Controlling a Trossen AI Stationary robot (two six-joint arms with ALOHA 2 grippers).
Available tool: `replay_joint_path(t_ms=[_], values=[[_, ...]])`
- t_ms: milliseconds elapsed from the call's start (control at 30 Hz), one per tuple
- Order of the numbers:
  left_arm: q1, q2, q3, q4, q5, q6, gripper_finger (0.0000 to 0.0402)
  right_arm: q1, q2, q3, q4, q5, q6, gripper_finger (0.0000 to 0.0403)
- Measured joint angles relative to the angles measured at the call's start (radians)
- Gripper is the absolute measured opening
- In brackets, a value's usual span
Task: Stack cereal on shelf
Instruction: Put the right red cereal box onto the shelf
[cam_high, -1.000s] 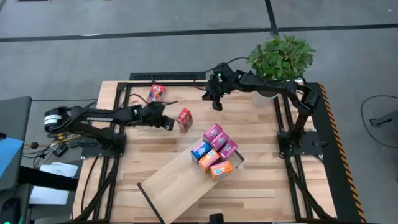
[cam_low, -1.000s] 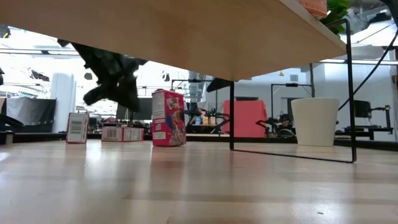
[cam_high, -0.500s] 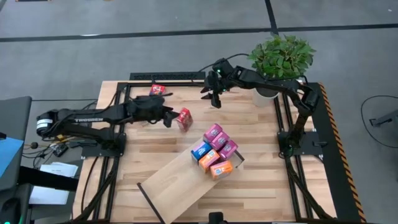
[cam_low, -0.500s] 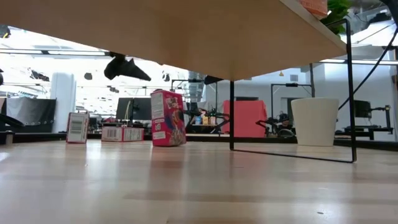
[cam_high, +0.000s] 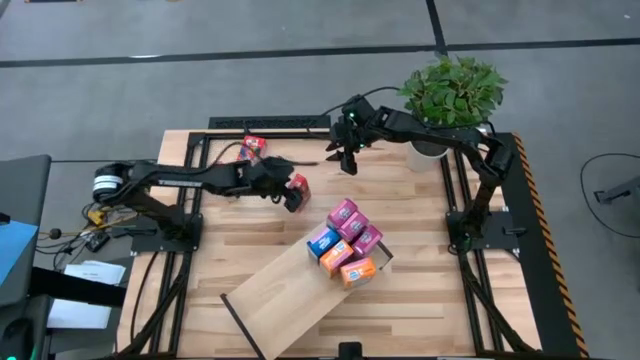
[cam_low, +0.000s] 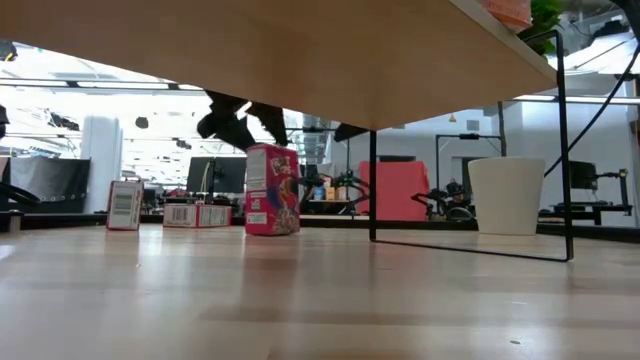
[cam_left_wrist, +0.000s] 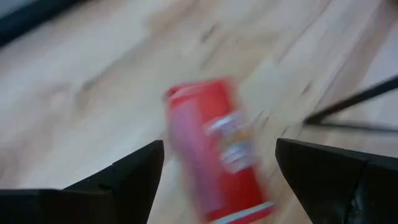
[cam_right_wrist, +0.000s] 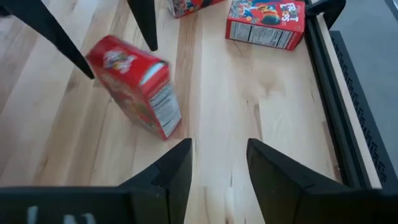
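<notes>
A red cereal box (cam_high: 298, 188) stands upright on its bottom end on the tabletop; it also shows in the low view (cam_low: 271, 188) and the right wrist view (cam_right_wrist: 134, 93). My left gripper (cam_high: 286, 190) is open and hovers just above the box (cam_left_wrist: 214, 149), a finger to either side of it, touching nothing. My right gripper (cam_high: 347, 168) is open and empty above the table's far middle. The shelf (cam_high: 290, 290) lies slantwise near the front, with several cereal boxes (cam_high: 345, 243) packed together at its right end.
More red boxes (cam_high: 252, 148) lie at the table's far left by the black frame rail (cam_right_wrist: 342, 93); they also show in the right wrist view (cam_right_wrist: 267, 22). A potted plant (cam_high: 450, 95) stands at the far right. Bare wood lies between the red box and the shelf.
My left gripper has risen a little and gone toward the table's right edge, coming over the standing red box. The box has stayed upright where it was.
</notes>
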Motion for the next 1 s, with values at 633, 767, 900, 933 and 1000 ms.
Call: replay_joint_path(t_ms=[633,767,900,933,1000], values=[[-0.004,0.094,0.059,-0.080,0.076,-0.122,0.0158,0.021,-0.011,0.000,-0.068,0.022,0.000,0.0154],[-0.002,0.089,0.120,-0.137,0.082,-0.068,0.0106,0.030,-0.047,-0.002,-0.081,0.044,-0.005,0.0141],[-0.003,0.065,0.229,-0.267,0.088,-0.006,0.0084,0.043,-0.121,0.000,-0.074,0.100,-0.011,0.0129],[-0.005,0.057,0.263,-0.305,0.088,0.014,0.0083,0.043,-0.143,0.000,-0.078,0.110,-0.011,0.0126],[-0.009,0.039,0.327,-0.377,0.078,0.044,0.0084,0.052,-0.199,0.000,-0.084,0.127,0.000,0.0123]])
